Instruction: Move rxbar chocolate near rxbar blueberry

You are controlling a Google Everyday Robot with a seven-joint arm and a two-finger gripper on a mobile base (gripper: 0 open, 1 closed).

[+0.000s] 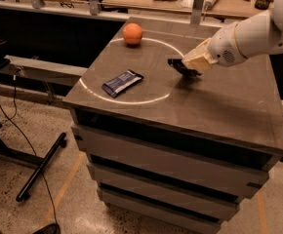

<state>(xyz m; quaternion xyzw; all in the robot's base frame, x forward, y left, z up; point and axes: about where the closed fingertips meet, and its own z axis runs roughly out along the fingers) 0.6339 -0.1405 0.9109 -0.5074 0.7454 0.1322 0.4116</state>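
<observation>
No word, brand or number can be read anywhere in the scene. Pale lettering is seen on the dark blue wrapper of the rxbar blueberry (122, 83), which lies on the left part of the table (219, 106), but none of it can be made out. The rxbar chocolate (174, 62) is held by the gripper (185, 69) over the middle of the table, to the right of the blue bar. No lettering can be made out on its black wrapper.

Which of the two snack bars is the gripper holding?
The black-wrapped rxbar chocolate, clamped by the gripper at the rim of the white circle; the dark blue rxbar blueberry lies free inside it.
</observation>
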